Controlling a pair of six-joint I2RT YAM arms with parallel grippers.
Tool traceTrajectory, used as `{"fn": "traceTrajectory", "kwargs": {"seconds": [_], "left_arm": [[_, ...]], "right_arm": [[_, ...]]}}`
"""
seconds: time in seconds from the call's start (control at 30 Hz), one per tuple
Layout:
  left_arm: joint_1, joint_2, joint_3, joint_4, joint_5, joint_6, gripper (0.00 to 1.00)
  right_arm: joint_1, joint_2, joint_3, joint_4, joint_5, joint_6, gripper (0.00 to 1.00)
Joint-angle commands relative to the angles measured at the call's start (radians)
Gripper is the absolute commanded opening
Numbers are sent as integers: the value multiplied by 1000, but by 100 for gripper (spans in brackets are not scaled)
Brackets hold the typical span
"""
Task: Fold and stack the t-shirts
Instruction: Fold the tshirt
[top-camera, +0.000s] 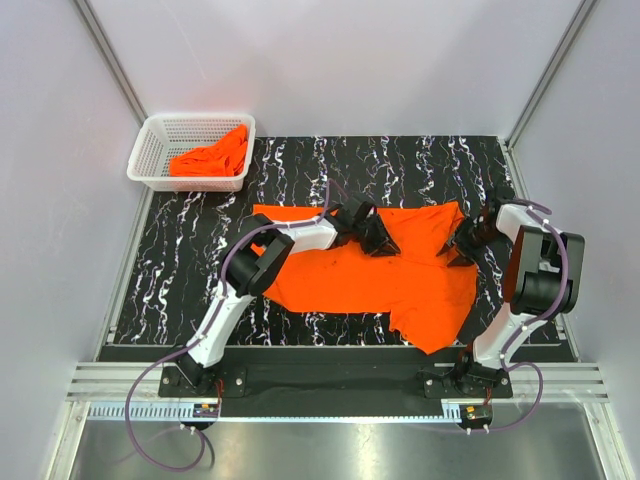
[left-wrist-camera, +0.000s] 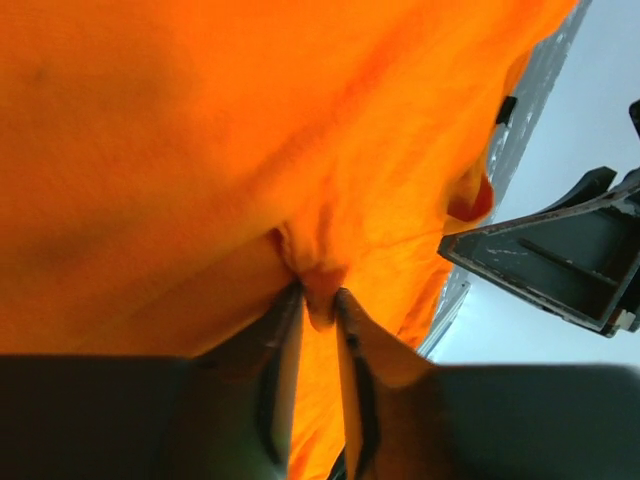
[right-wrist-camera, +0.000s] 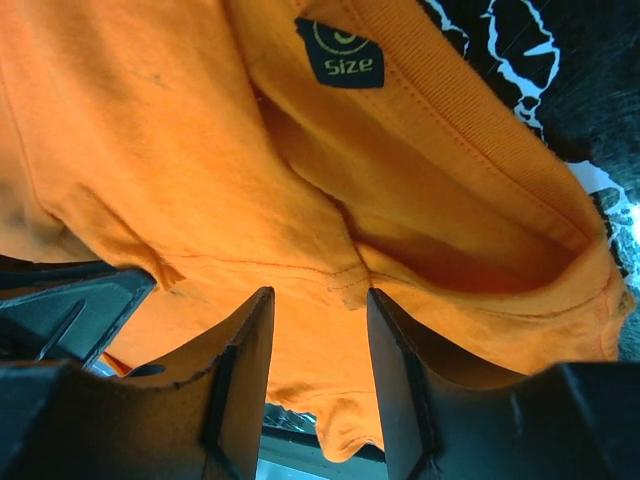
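top external view: one orange t-shirt (top-camera: 350, 285) lies spread and rumpled across the middle of the black marbled counter (top-camera: 190, 270), one corner drooping toward the lower edge of the frame at centre right. the left gripper (top-camera: 383, 240) reaches in from the left to the shirt's interior near mid-frame. the right gripper (top-camera: 458, 247) sits inside the cloth's upper right part. both work the shirt's interior, which looks to me like a paired hold meant to lift or drag that part so the shirt can be flattened or folded over in one go.

in the left wrist view the jaws are nearly together, nipping a small pucker of orange fabric between their tips, so that side has its hold. in the right wrist view the jaws stand about half apart. a stitched hem lies right at their tips, near the collar (right-wrist-camera: 480, 130) and its dark size label (right-wrist-camera: 342, 52), but nothing is squeezed (i judge that side not yet gripped).

the white mesh basket (top-camera: 148, 150) in the upper left of the frame holds a bundled t-shirt (top-camera: 212, 158), crumpled and unfolded. no folded stack shows, so the task looks to be at an early stage.
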Motion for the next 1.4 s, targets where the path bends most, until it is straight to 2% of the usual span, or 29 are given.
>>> {"fn": "traceTrajectory", "kwargs": {"seconds": [0.0, 0.13, 0.47, 0.6, 0.77, 1.0, 1.37], "left_arm": [[-2, 21, 48, -16, 4, 19, 19], [0, 23, 87, -56, 3, 46, 8], [0, 15, 137, -107, 9, 80, 0], [0, 6, 137, -116, 4, 80, 0], [3, -11, 139, -155, -2, 103, 0], [9, -39, 159, -222, -11, 151, 0], [21, -63, 154, -272, 18, 174, 0]], "right_arm": [[3, 17, 34, 12, 11, -17, 49], [3, 18, 26, 12, 26, -18, 49], [3, 25, 5, 24, 53, -23, 45], [3, 22, 23, 24, 40, -21, 30], [3, -15, 28, 3, 51, -11, 0], [3, -184, 5, -57, 66, 32, 0], [3, -302, -90, -73, 49, 107, 0]]}}
